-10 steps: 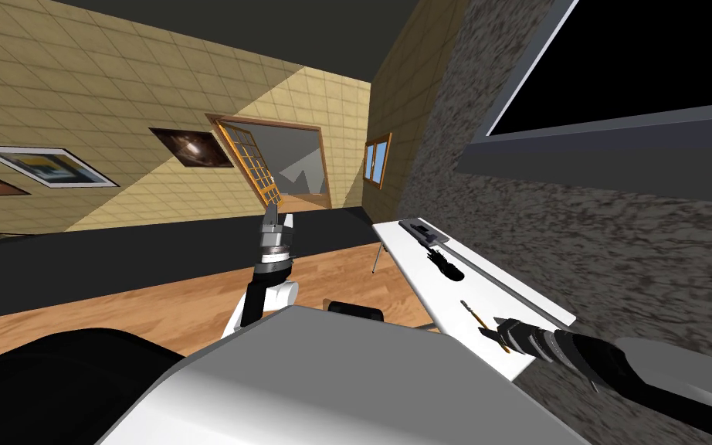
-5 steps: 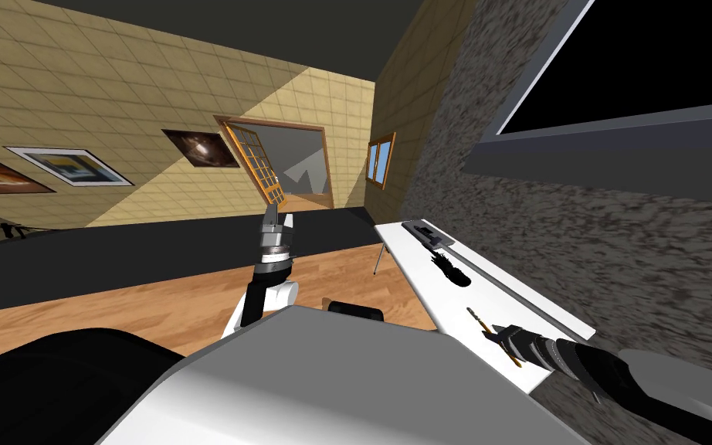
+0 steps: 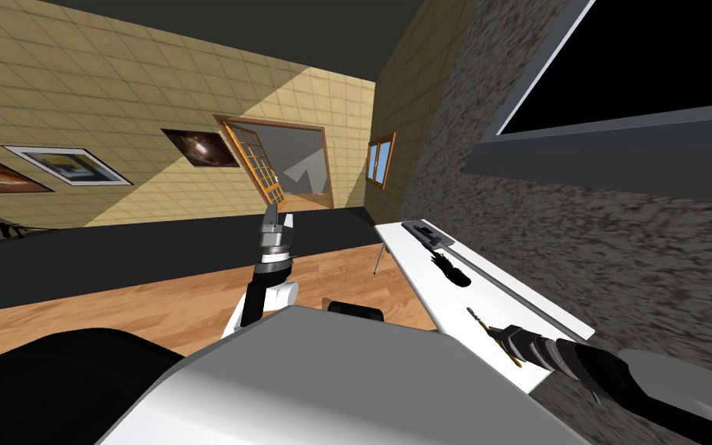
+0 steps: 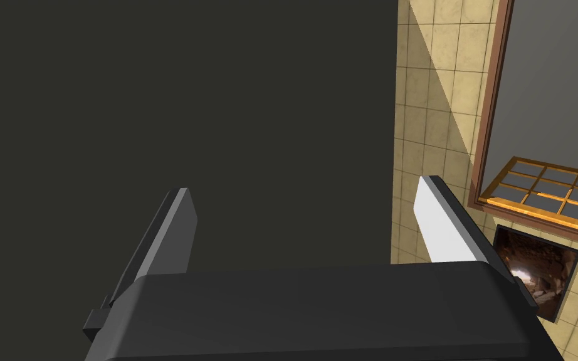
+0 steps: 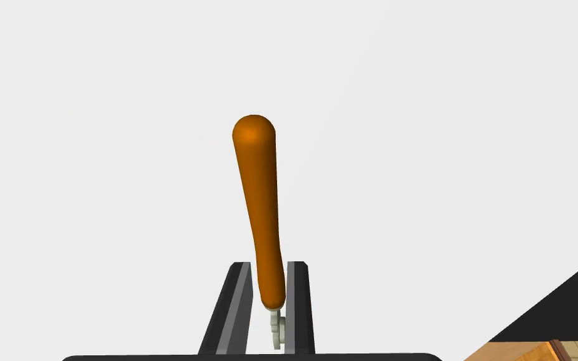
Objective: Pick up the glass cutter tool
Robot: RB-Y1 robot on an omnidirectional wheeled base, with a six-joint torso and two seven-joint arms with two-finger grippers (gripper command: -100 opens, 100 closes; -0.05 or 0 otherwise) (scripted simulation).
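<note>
The glass cutter (image 5: 259, 200) has an orange handle and a small pale metal head, and it lies on the white table (image 3: 424, 286). My right gripper (image 5: 269, 264) is closing around the handle's lower end, just above the metal head, with a gap still left between the left finger and the handle. In the head view the right gripper (image 3: 496, 334) sits at the table's near end, and the cutter's far tip (image 3: 475, 315) pokes out beyond it. My left gripper (image 3: 272, 212) is raised in front of me, away from the table. Its fingers (image 4: 175, 232) stand open with nothing between them.
Further along the table lie a black bristly object (image 3: 451, 272), a grey flat tool (image 3: 424, 232) and a long grey bar (image 3: 501, 290). A rough grey wall (image 3: 578, 232) runs close along the table's right side. Wooden floor (image 3: 154, 309) lies to the left.
The right gripper's fingers have closed in from wide open around the cutter's handle. My view shifted slightly a second ago and has held still since. The left arm has not moved.
</note>
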